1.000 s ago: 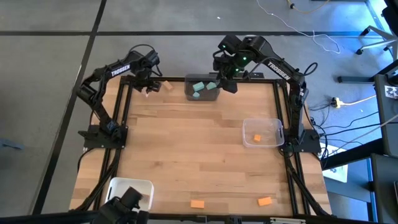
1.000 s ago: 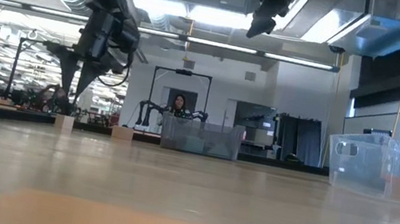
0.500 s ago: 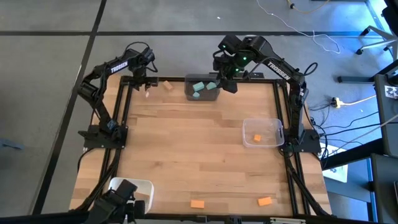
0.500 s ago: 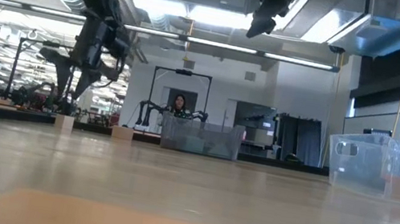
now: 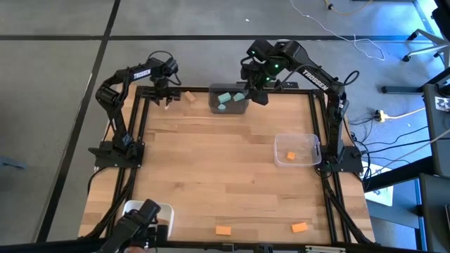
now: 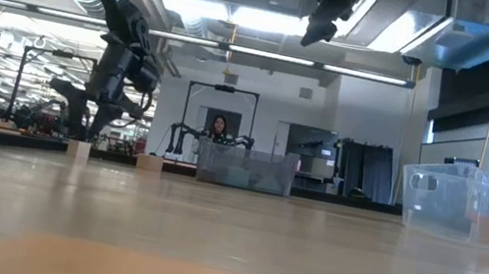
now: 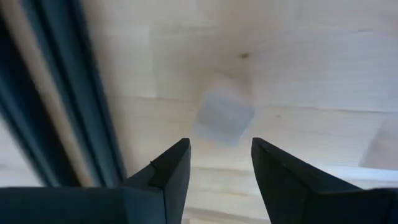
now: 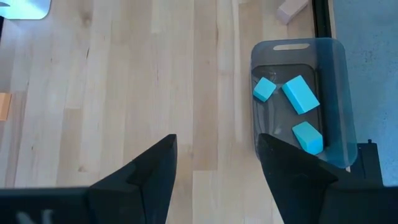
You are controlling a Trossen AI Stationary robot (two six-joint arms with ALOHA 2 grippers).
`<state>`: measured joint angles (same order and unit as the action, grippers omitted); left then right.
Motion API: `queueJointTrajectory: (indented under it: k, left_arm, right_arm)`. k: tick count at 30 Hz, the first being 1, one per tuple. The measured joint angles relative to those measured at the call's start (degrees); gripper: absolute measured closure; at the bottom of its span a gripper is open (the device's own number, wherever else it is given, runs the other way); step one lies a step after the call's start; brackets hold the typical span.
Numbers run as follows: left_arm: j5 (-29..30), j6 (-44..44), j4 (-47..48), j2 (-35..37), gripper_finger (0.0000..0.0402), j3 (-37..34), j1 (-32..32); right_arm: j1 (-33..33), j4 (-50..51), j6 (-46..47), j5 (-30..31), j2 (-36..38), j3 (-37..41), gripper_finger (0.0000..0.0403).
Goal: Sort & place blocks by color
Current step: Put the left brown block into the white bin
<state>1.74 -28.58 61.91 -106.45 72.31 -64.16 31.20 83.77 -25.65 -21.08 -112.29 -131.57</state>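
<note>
A pale tan block lies on the wood table directly ahead of the left gripper, in line with the gap between its two dark fingers, which stand apart and empty; the block is not touched. In the high view the left gripper sits at the table's far left corner, its arm bent sharply at the elbow and reaching in over the black frame rail, with that tan block under it and a second tan block just beside, toward the dark grey bin. Three teal blocks lie inside that bin, apart from each other. The right gripper hangs high over the bin's right end, its fingers spread wide and holding nothing, its arm stretched along the far edge from the right side. One orange block rests in the clear bin near the right rail. Two more orange blocks lie well apart near the table's front edge, the other farther right. A white bin stands at the front left corner.
</note>
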Motion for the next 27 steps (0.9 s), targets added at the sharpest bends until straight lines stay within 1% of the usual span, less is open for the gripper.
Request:
queueJointTrajectory:
  k: [9,14,19,24,27]
  left_arm:
    - [0.69,0.71,-1.18,-0.07,0.0238,0.0,-0.46]
    - [0.47,0.84,-1.09,-2.11,0.0238,0.04,-1.12]
    - [-2.76,3.08,-1.83,-4.18,0.0238,0.02,-1.35]
    - [-1.34,3.7,-1.82,-5.16,0.0239,0.02,-1.46]
    - [-1.03,3.72,-2.28,-5.16,0.025,0.02,-1.46]
  right_arm:
    - [0.0,-0.25,0.02,0.0,-0.02,0.0,0.0178]
    - [0.0,-0.23,0.0,0.0,-0.02,0.0,0.0178]
    - [0.0,-0.22,0.0,0.0,-0.02,0.0,0.0178]
    - [0.0,-0.23,0.02,0.0,-0.02,0.0,0.0178]
    - [0.0,-0.3,0.02,0.0,-0.02,0.0,0.0178]
